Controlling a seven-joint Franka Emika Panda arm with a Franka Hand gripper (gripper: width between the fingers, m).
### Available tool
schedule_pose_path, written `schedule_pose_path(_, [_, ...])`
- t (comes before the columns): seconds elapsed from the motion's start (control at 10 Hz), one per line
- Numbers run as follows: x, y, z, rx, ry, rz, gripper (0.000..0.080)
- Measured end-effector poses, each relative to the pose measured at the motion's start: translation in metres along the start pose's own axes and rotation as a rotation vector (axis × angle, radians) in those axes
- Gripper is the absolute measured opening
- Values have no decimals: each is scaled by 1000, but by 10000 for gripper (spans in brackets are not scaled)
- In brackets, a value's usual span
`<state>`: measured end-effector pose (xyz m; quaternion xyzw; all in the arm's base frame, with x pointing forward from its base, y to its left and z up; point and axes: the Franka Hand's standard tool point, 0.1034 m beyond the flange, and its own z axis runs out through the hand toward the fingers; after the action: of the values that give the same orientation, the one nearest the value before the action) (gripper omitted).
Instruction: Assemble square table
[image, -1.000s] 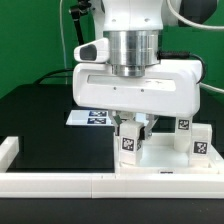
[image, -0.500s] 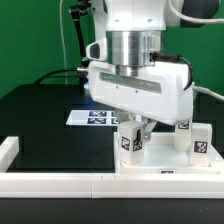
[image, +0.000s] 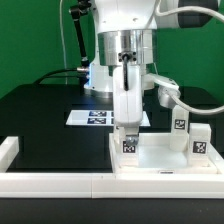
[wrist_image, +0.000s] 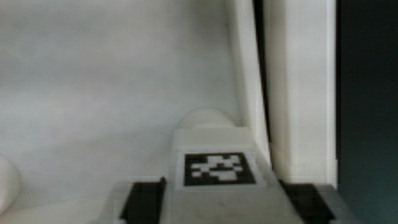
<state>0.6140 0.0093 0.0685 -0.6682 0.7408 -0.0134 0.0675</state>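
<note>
Exterior view, biggest thing first: black table (image: 40, 120) fills the scene, with a long white border rail (image: 60, 183) along its near edge. White arm comes down in the middle, wrist turned so the gripper (image: 129, 138) is seen edge-on.

Square tabletop (image: 160, 162) lies flat on the exterior view's right, tight against the rail. Marker board (image: 90, 117) lies behind it, partly hidden by the arm.

Three tagged legs show. One leg (image: 130, 147) stands on the tabletop directly under the gripper; two more legs (image: 197, 140) (image: 181, 123) stand at the exterior view's right, well apart from the gripper. The fourth leg is partly visible at the wrist view's left edge.

Wrist view: the leg's tagged top (wrist_image: 217, 168) sits between the dark fingertips (wrist_image: 150, 200). Thin gaps seem to show on both sides, but it is blurred. Still, the jaws most likely clamp the leg.

Risks, as judgement:
- If the leg is not fully seated in its socket, letting go could leave it tilted or toppled.
- If the jaws drag on the leg while lifting, it could be pulled back out.
- A slipped pad would turn against the leg without turning it.

In the way: the raised rim beside the leg crowds the fingers. The right-hand legs are clear of the gripper.
</note>
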Motion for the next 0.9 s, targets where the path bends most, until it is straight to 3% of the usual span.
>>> schedule_pose_path(0.1, [-1, 1, 1, -1, 2, -63, 381])
schedule_pose_path(0.2, [-9, 5, 3, 1, 17, -223, 556])
schedule_pose_path(0.3, [-12, 5, 4, 7, 24, -428, 556])
schedule_pose_path(0.4, [-9, 5, 3, 6, 23, -600, 630])
schedule_pose_path(0.7, [-8, 5, 4, 0, 28, -773, 649])
schedule_pose_path(0.9, [-5, 0, 3, -6, 73, -1173, 649])
